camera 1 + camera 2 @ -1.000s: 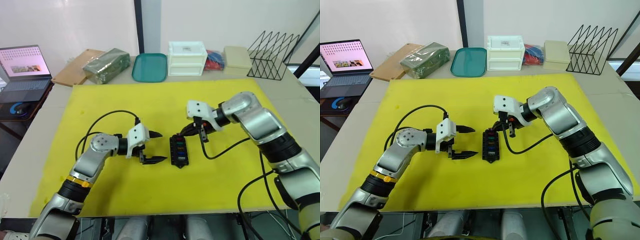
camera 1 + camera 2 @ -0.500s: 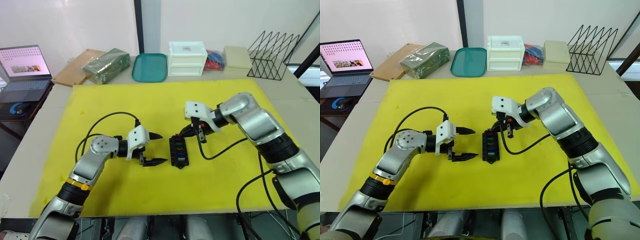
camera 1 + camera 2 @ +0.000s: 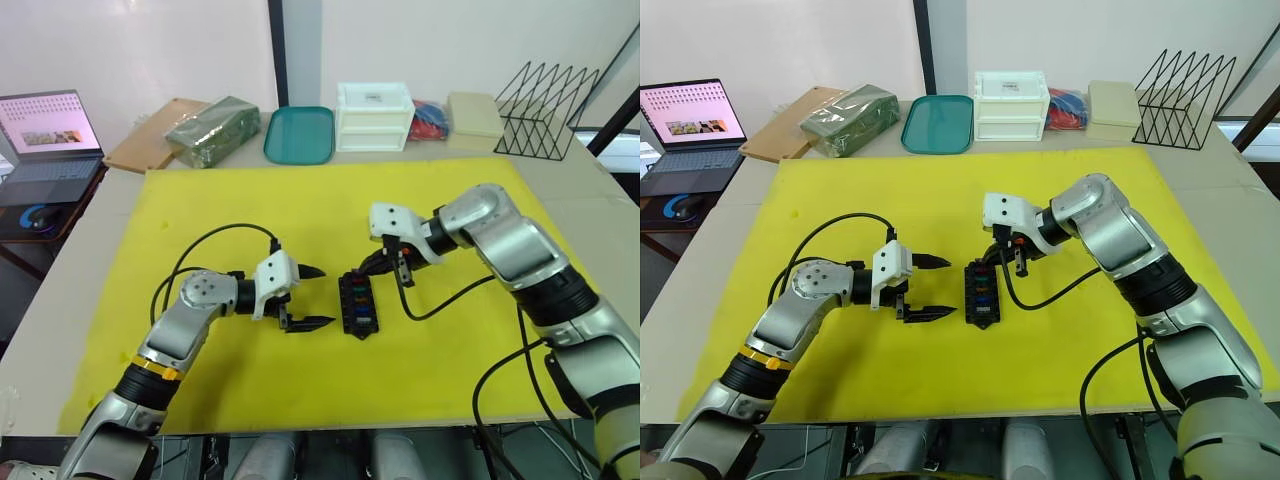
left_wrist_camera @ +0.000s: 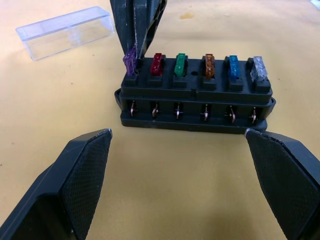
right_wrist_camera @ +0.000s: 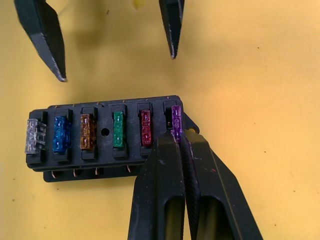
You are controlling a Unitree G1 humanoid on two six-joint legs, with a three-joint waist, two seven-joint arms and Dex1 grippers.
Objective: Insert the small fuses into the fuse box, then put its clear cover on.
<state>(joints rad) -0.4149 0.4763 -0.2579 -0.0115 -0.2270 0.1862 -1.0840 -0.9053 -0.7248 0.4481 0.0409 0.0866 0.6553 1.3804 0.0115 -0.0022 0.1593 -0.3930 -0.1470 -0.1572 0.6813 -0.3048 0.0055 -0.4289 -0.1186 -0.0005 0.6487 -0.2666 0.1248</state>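
The black fuse box (image 3: 357,303) lies at the middle of the yellow mat (image 3: 250,200). A row of small fuses stands in it: purple (image 5: 176,118), red (image 5: 145,127), green (image 5: 118,129), amber, blue and clear-grey. My right gripper (image 3: 353,272) is shut on the purple fuse (image 4: 130,61) at the box's far end, and that fuse stands a little tilted in its slot. My left gripper (image 3: 312,297) is open just left of the box, its fingertips stopping just short of the box without touching it. The clear cover (image 4: 65,31) lies on the mat beyond the box.
Along the back of the table stand a teal tray (image 3: 299,134), a white drawer unit (image 3: 374,116), a green packet (image 3: 212,129), a beige box (image 3: 474,114) and a black wire rack (image 3: 545,96). A laptop (image 3: 45,135) sits at far left. Cables trail from both wrists.
My right gripper has edged slightly left over the box's far end during the last second. The left arm and the box have stayed where they were.
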